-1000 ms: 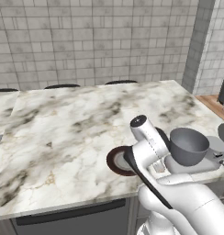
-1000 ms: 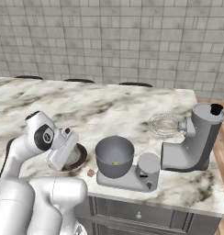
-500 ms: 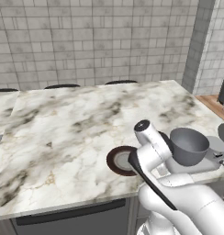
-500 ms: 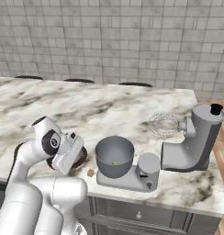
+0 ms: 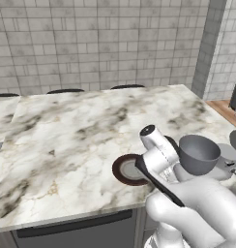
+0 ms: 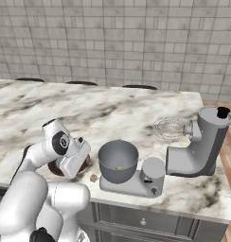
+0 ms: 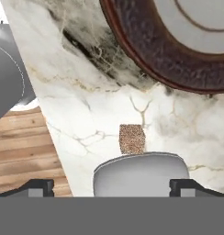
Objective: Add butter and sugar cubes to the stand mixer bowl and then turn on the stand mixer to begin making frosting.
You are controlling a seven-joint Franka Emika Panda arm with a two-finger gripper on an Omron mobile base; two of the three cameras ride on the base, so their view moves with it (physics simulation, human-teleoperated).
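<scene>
In the hand view a tiny tan-brown sugar cube (image 7: 132, 138) lies on the marble just beyond my gripper (image 7: 113, 186). The gripper is open, its dark tips wide apart and nothing between them. The same cube (image 6: 93, 177) sits on the counter between the dark-brown plate (image 6: 52, 168) and the mixer's base. The grey stand mixer bowl (image 6: 118, 160) rests on that base, and a pale-yellow bit of butter (image 6: 118, 167) shows at its bottom. The stand mixer (image 6: 199, 146) has its head tipped back, with the wire whisk (image 6: 168, 127) in the air. From the left, the bowl (image 5: 197, 154) stands right of my arm.
The plate (image 7: 178, 50) has a grey centre and lies close above the cube in the hand view. The counter's front edge is near, with a wooden floor (image 7: 22, 151) below it. A tiled wall (image 5: 100, 43) backs the marble counter (image 5: 66, 131).
The hand has dropped lower and shifted a little toward the mixer, still above the counter beside the plate. Bowl, plate and cube have stayed put.
</scene>
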